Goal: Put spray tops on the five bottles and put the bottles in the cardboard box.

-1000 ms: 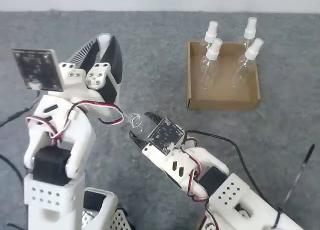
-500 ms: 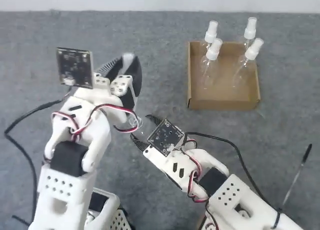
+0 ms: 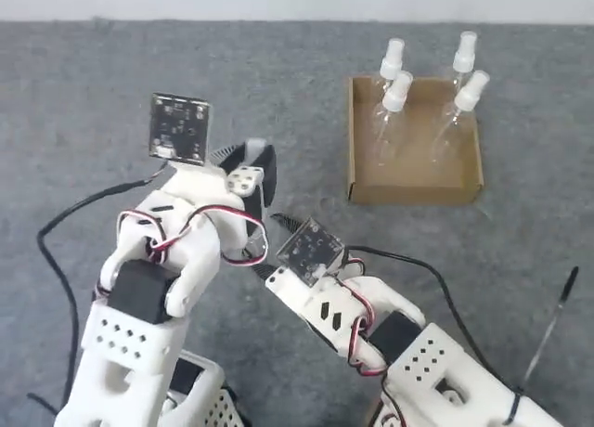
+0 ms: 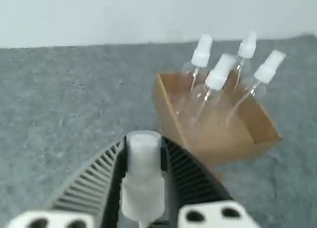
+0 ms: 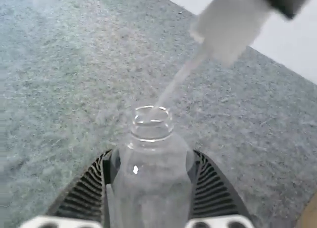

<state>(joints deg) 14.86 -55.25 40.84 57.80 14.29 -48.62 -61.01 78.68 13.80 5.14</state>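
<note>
Missing the neck was the main risk, as I judge it. The spray top (image 4: 142, 181), clamped in the left jaws, hung above the open bottle (image 5: 148, 163). Its thin dip tube (image 5: 177, 83) slanted down to the mouth (image 5: 151, 120), tip at or just inside the rim; I could not tell which. A tube so slanted could catch the rim and bend, or the cap could seat crooked. A hard push might also twist the bottle in the right jaws, which were clamped on its body.

The bottle's long axis ran out along the right jaws, mouth pointing away from that wrist. The top's axis leaned off that line, tube end down.

Both were over the grey surface (image 3: 93, 93), well apart from the cardboard box (image 3: 415, 193), out from its left wall. Four capped bottles (image 3: 388, 121) lay in that box, tops past its far wall.
</note>
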